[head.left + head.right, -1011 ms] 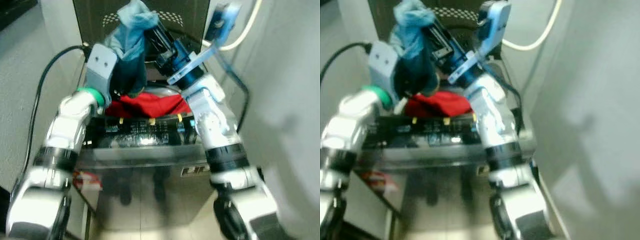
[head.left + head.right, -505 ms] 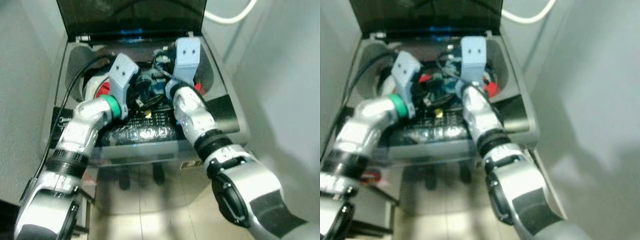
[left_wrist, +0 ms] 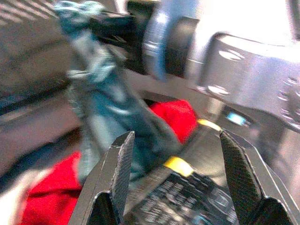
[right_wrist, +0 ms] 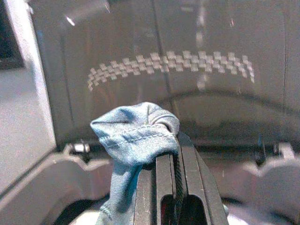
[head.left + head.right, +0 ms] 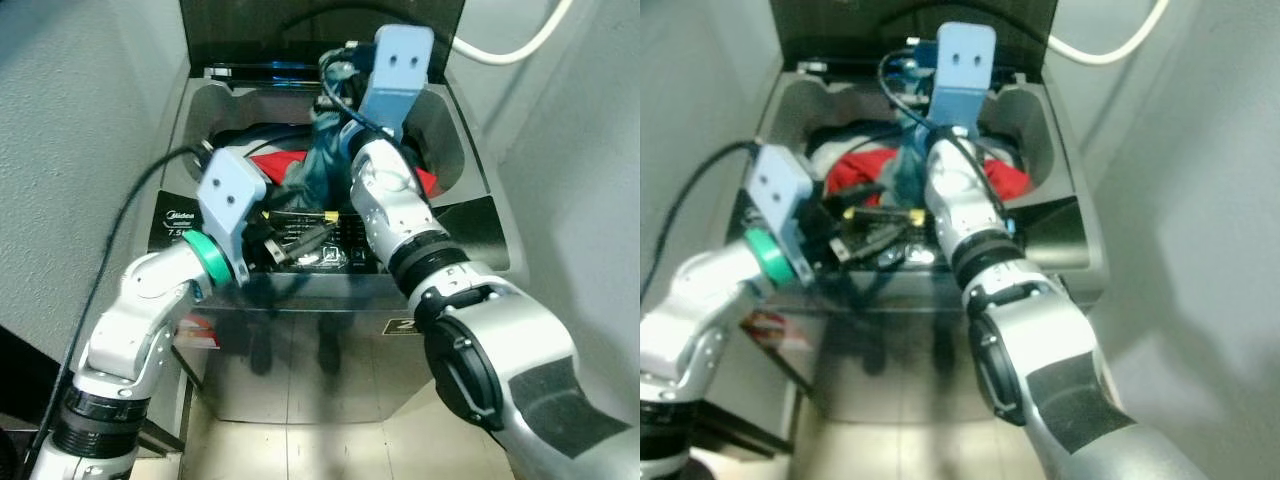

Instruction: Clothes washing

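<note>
1. Crumpled teal-blue denim garment (image 4: 136, 136): mottled blue-green.
2. Bright red fabric garment (image 5: 283, 165): plain red.
3. Top-loading grey metal washing machine (image 5: 455, 160): grey body, glossy black control panel (image 5: 330, 245) with yellow marks.
4. Raised dark tinted lid (image 4: 187, 84): an arc of pale checkered squares.
5. Curved cream hose (image 5: 510, 45): off-white.

This is a laundry corner of a home, a narrow nook closed in by plain pale walls (image 5: 70, 120) on both sides. A top-loading washing machine (image 5: 470, 215) fills the gap, its dark lid (image 4: 187, 93) propped open, a Midea-branded control panel (image 5: 320, 245) along its front edge, and red and blue-grey clothes (image 5: 290, 165) heaped in the tub. A white hose (image 5: 510, 45) loops along the wall behind it, and pale tiles (image 5: 320, 445) cover the floor.
</note>
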You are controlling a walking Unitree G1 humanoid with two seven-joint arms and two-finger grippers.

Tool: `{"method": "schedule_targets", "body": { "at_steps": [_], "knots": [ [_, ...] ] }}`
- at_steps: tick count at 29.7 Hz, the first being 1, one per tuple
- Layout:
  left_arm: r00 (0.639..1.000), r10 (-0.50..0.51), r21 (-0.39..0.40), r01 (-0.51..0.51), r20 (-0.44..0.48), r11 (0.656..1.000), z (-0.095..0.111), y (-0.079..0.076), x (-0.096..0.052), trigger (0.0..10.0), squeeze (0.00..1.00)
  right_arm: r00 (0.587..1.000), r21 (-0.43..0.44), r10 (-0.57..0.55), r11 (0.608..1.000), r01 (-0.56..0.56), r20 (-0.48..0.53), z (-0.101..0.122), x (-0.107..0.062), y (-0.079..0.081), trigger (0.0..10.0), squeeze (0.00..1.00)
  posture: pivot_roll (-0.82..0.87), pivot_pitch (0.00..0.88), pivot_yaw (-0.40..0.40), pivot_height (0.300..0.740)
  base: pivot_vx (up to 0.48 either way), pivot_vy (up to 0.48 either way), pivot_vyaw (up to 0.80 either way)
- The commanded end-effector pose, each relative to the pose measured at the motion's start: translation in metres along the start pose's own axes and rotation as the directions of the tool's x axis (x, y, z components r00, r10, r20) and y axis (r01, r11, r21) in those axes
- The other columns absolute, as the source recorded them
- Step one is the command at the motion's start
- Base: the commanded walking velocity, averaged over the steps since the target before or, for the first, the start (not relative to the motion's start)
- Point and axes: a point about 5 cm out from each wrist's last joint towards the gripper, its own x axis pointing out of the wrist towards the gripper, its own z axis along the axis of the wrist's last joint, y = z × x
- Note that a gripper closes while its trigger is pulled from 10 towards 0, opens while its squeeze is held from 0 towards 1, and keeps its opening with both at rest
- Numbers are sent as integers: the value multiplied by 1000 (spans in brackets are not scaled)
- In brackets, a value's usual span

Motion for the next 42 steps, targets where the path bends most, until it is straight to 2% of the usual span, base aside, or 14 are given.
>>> {"method": "schedule_targets", "body": {
  "at_steps": [1, 2, 3, 13, 16, 17, 18, 22, 23, 25, 28, 33, 39, 42],
  "knots": [
    [1000, 25, 46, -25, 6, 999, 8, 0, -3, 10000, 0, 995, -58, 45, 997, -40, 87, 18, 6, 2, 10000, 0, 174, 131, 22, 740, 0, 0, 0],
    [1000, 25, 46, -25, 6, 999, 8, 0, -3, 10000, 0, 995, -58, 45, 997, -40, 87, 18, 6, 2, 10000, 0, 174, 131, 22, 740, 0, 0, 0],
    [1000, 25, 53, -25, 10, 998, 12, -1, -4, 10000, 0, 995, -91, 61, 994, -53, 85, 18, 6, 2, 10000, 1000, 170, 125, 29, 740, 0, 0, 0],
    [1000, 9, 22, -9, 20, 1000, 20, -12, -5, 10000, 0, 986, -289, 149, 943, -164, -73, 0, 5, -9, 10000, 1000, 150, 111, 47, 740, 0, 0, 0],
    [1000, 11, 15, -11, 20, 1000, 20, -15, -5, 10000, 0, 956, -435, 230, 853, -288, -181, -11, 1, -6, 10000, 1000, 152, 107, 49, 740, 0, 0, 0],
    [1000, 13, 14, -14, 18, 1000, 20, -15, -6, 10000, 0, 939, -513, 263, 787, -342, -222, -15, 0, -5, 10000, 0, 153, 106, 50, 740, 0, 0, 0],
    [1000, 13, 14, -14, 18, 1000, 20, -15, -6, 10000, 0, 939, -513, 263, 787, -342, -222, -15, 0, -5, 10000, 0, 153, 106, 50, 740, 0, 0, 0],
    [1000, 19, 6, -19, 8, 1000, 22, -15, -9, 10000, 0, 840, -708, 347, 456, -540, -418, -21, -3, -20, 10000, 0, 149, 107, 52, 740, 0, 0, 0],
    [1000, 19, 6, -19, 8, 1000, 22, -15, -9, 10000, 0, 840, -708, 347, 456, -540, -418, -21, -3, -20, 10000, 0, 149, 107, 52, 740, 0, 0, 0],
    [1000, 22, 3, -22, 3, 1000, 22, -16, -11, 10000, 0, 803, -722, 353, 361, -590, -479, -20, -4, -30, 10000, 0, 144, 108, 54, 740, 0, 0, 0],
    [1000, 22, 3, -22, 3, 1000, 22, -16, -11, 10000, 0, 803, -722, 353, 361, -590, -479, -20, -4, -30, 10000, 0, 144, 108, 54, 740, 0, 0, 0],
    [1000, 22, -3, -22, -3, 1000, 22, -16, -12, 10000, 0, 707, -637, 381, 312, -705, -596, -13, -7, -60, 10000, 0, 140, 111, 62, 740, 0, 0, 0],
    [1000, 10, -8, -10, -15, 1000, 22, -17, -12, 10000, 0, 485, -463, 429, 164, -871, -762, -23, -32, -94, 10000, 0, 130, 114, 82, 740, 0, 0, 0],
    [1000, 3, -9, -3, -15, 1000, 22, -18, -11, 10000, 0, 468, -426, 474, 201, -882, -746, -20, -34, -96, 10000, 0, 128, 113, 82, 740, 0, 0, 0]
  ]
}}
